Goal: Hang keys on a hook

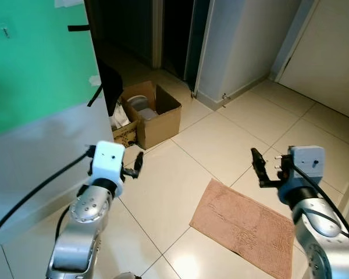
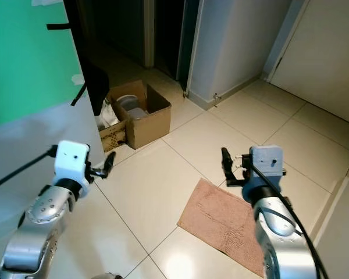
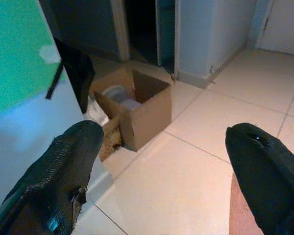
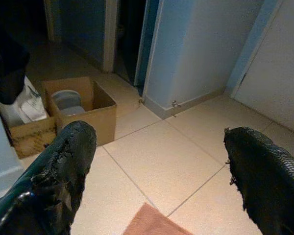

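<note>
A small metal fitting (image 1: 6, 30), perhaps a hook, sticks out of the green wall (image 1: 35, 58) at the upper left; it is too small to tell. My left gripper (image 1: 134, 167) is raised beside that wall, open, with nothing between its fingers (image 3: 63, 171). On the other side, above the tiled floor, my right gripper (image 1: 267, 168) is also open and holds nothing. In the right wrist view its fingers (image 4: 59, 176) stand wide apart.
An open cardboard box (image 1: 157, 116) holding containers stands on the floor by the wall's end, under a hanging black bag (image 1: 107, 87). A brown mat (image 1: 244, 224) lies beneath my right arm. Behind are a dark doorway (image 1: 174, 29) and a white door (image 1: 331, 52).
</note>
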Robot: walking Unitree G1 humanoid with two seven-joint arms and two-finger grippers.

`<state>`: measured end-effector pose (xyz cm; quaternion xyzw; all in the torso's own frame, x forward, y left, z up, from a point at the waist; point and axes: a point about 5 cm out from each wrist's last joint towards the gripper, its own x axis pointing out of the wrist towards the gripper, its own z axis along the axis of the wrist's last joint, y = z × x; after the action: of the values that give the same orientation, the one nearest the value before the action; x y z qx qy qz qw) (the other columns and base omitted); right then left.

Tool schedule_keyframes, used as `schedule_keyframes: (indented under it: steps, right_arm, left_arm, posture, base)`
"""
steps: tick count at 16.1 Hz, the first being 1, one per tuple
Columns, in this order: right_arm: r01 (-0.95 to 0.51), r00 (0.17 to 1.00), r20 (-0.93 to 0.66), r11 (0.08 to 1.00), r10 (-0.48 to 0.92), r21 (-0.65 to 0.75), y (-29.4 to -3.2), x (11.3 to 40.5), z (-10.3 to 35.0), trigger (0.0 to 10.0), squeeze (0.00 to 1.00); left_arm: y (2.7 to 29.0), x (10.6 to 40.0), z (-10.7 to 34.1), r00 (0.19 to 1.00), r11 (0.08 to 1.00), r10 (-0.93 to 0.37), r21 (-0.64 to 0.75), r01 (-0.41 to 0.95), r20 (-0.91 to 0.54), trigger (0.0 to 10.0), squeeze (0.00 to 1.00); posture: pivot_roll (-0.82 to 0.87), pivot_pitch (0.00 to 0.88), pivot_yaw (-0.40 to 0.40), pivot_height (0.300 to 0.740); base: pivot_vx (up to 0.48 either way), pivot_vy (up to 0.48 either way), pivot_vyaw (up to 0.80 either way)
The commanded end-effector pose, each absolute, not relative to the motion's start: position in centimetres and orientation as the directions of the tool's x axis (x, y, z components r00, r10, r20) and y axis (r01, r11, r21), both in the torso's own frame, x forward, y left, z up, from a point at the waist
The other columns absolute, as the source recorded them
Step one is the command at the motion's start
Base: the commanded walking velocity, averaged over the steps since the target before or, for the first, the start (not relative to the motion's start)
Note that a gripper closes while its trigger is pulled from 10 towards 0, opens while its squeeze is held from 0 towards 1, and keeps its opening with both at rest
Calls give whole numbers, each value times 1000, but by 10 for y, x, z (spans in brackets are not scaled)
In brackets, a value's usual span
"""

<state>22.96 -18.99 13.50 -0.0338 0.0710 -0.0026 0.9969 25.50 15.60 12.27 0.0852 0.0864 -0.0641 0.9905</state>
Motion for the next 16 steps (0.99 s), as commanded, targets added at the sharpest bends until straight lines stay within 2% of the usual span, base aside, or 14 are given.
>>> schedule_keyframes:
  steps: [1, 3, 5, 16]
  right_arm:
    - [10, 990, -142, 997, -21, -77, -191, 231, 137, 10000, 1000]
    - [20, 989, -145, 998, -28, -58, -187, 228, 131, 10000, 1000]
    - [47, 985, -164, 998, -52, -37, -185, 225, 124, 10000, 1000]
    - [-13, 987, -163, 1000, 10, -17, -178, 225, 122, 10000, 1000]
  left_arm:
    - [155, 258, 134, 987, 976, -115, 173, 133, -114, 10000, 0]
    - [150, 262, 130, 972, 947, -175, 244, 209, -157, 10000, 0]
    - [147, 267, 134, 970, 959, -195, 180, 219, -145, 10000, 0]
    - [155, 264, 131, 971, 966, -186, 155, 208, -147, 10000, 0]
  posture:
    - [-166, 0, -26, 740]
    - [-171, 0, 2, 740]
    - [-179, 0, 25, 740]
    - [-161, 0, 29, 740]
  base:
    - [0, 0, 800]
    - [0, 0, 800]
    - [0, 0, 800]
    - [415, 0, 800]
